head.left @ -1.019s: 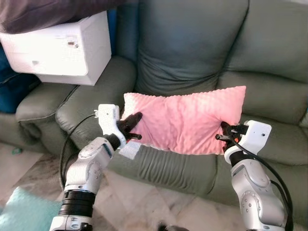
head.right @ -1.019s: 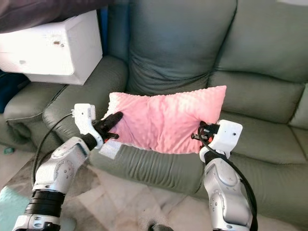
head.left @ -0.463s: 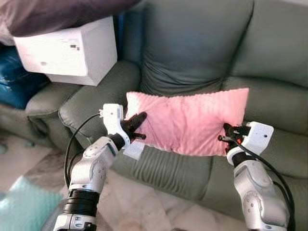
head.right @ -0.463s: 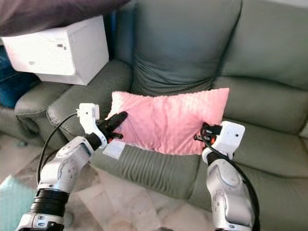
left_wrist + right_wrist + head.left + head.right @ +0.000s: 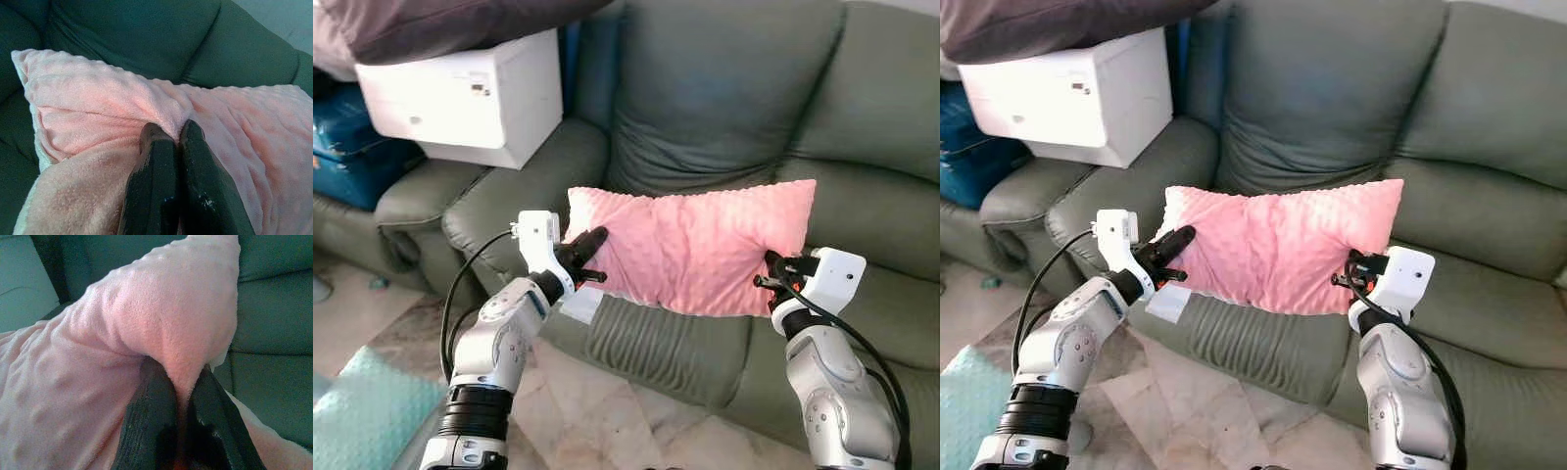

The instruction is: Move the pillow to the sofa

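A pink dotted plush pillow (image 5: 697,243) hangs stretched between my two grippers, over the front of the grey-green sofa's seat (image 5: 646,338). On its left edge my left gripper (image 5: 588,257) is shut, pinching a fold of the pillow (image 5: 98,112) between its black fingers (image 5: 195,156). My right gripper (image 5: 771,274) is shut on the pillow's lower right edge, where the pillow (image 5: 161,318) bulges over its fingers (image 5: 151,401). A white label (image 5: 579,305) dangles below the left corner.
The sofa's back cushions (image 5: 724,88) rise behind the pillow. A white box (image 5: 470,98) rests on the sofa's left armrest with a dark bag (image 5: 421,24) on top. Blue bags (image 5: 357,157) lie at far left. Marble floor (image 5: 607,411) and a teal pillow (image 5: 362,421) are below.
The camera has shifted a little, showing more of the blue bags at left. Both grippers keep their hold on the pillow, which stays in about the same place over the seat.
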You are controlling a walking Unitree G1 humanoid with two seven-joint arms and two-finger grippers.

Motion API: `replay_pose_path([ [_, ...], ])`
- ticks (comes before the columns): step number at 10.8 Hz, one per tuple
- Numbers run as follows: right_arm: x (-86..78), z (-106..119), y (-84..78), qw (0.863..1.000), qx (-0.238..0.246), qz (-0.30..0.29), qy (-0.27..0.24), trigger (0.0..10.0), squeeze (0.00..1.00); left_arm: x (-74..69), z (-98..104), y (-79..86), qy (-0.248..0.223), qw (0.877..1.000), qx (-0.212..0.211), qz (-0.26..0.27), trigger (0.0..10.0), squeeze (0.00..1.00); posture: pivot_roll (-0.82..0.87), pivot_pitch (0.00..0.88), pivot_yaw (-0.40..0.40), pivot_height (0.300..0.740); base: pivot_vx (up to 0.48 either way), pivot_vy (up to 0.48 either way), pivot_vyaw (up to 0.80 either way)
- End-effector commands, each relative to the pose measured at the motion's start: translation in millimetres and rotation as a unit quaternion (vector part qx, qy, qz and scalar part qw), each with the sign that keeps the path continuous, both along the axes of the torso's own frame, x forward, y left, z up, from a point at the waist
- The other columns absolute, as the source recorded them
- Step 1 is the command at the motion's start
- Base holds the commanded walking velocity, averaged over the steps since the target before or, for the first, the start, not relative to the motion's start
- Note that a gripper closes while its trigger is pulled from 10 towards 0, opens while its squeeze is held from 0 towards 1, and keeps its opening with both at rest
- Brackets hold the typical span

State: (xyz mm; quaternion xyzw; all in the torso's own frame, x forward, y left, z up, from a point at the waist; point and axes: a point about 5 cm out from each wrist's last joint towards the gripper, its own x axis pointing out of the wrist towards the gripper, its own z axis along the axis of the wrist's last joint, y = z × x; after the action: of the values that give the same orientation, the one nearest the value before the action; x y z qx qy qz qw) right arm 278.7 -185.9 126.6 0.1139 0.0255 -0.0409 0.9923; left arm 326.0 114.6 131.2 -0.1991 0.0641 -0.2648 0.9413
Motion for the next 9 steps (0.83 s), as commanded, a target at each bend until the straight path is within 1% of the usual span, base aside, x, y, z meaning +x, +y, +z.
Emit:
replay_pose_path([
  [1,1.0,5.6,-0.6,1.0,-0.001,-0.001,-0.011,10.0,0.0,0.5,5.1,-3.1,-0.007,1.0,-0.001,-0.01,10.0,0.0,-0.16,0.104,-0.027,0.74,0.0,0.0,0.0],
  [2,1.0,5.7,-0.8,1.0,-0.001,-0.001,-0.011,10.0,0.0,0.2,5.1,-3.4,-0.008,1.0,0.0,-0.01,10.0,0.0,-0.16,0.105,-0.028,0.74,0.0,0.0,0.0],
  [8,0.8,5.7,-0.1,1.0,-0.002,-0.002,-0.01,10.0,0.0,0.4,5.5,-2.5,-0.009,1.0,-0.004,-0.008,10.0,0.0,-0.16,0.108,-0.026,0.74,0.0,-0.291,0.0],
  [9,1.0,5.6,0.0,1.0,-0.002,-0.002,-0.01,10.0,0.0,1.0,5.6,-1.9,-0.009,1.0,0.0,-0.006,10.0,0.0,-0.16,0.108,-0.026,0.74,0.0,0.0,0.0],
])
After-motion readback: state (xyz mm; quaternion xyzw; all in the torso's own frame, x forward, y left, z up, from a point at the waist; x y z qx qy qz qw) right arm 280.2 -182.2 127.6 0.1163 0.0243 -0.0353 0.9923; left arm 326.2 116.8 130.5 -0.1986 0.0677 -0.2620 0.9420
